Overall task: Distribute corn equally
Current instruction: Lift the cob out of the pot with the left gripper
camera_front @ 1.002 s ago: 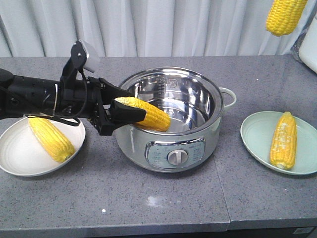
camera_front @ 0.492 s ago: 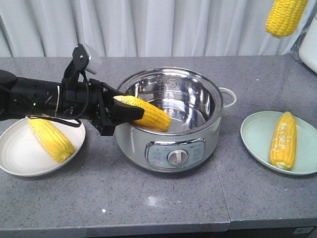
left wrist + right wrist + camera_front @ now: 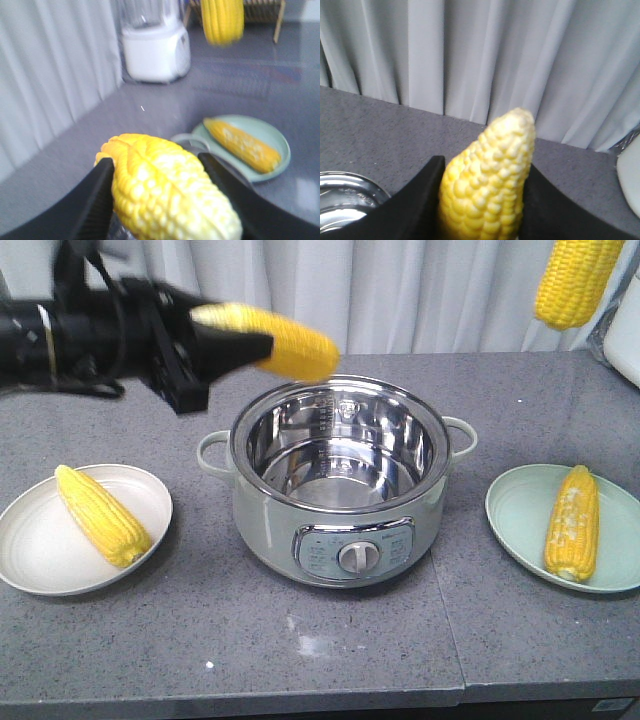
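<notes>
1. The pot stood mid-counter, its mouth open from above.
2. Bare counter ran along the front and between pot and plates.
3. The left cob lay on the left plate, the right cob on the right plate. Each plate's left part was bare.
4. The left gripper with the raised cob hung above the pot's back-left rim, clear of it.
5. The right gripper held the high cob far up right, near the blender.

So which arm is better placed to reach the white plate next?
Left. Its jaws hold a yellow corn cob raised beside the steel pot, nearest the round white plate; the right arm's yellow cob hangs high over by the pale green plate.
</notes>
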Controlling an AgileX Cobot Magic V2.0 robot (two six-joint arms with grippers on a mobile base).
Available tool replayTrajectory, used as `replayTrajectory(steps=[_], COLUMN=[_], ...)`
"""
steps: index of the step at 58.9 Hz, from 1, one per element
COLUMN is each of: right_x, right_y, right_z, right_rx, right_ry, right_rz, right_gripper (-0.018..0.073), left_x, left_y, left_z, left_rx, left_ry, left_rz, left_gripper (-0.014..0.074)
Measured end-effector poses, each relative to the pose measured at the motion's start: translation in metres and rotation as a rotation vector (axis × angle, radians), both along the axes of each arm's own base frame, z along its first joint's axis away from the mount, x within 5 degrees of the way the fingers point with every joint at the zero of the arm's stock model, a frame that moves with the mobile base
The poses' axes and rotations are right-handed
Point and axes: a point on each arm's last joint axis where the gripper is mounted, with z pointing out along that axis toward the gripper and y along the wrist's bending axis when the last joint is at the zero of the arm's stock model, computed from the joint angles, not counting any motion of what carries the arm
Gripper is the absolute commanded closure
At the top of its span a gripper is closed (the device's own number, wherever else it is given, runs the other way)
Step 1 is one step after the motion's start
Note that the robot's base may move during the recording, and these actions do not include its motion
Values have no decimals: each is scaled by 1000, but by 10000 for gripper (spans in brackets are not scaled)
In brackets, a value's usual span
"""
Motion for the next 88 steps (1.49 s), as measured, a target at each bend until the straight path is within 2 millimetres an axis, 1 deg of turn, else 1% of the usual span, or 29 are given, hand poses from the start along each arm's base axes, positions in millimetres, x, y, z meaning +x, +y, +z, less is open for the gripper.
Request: replayTrajectory(steps=[5, 10, 20, 28, 33, 55, 88], right_x=[-2, -5, -11, -13, -14, -18, -18], right_y=[4, 9, 19, 25, 26, 27, 27], right_z=[-3, -7, -10, -9, -9, -13, -14], right_rx=[35, 70, 129, 179, 187, 175, 174], right_ry=[46, 99, 161, 172, 177, 243, 248], right_rz=[32, 74, 174, 232, 241, 261, 262], right_gripper=[567, 567, 567, 567, 567, 567, 567], left_x=[-14, -30, -72, -101, -111, -117, -118], left_y=[6, 11, 21, 28, 30, 28, 28], left_z=[22, 39, 73, 94, 100, 100, 99], left_rx=[-54, -100, -208, -246, -254, -241, -239], left_ry=[-22, -22, -29, -94, -122, -117, -115], left_rz=[50, 81, 90, 83, 81, 34, 28], left_gripper=[603, 603, 603, 603, 603, 603, 603])
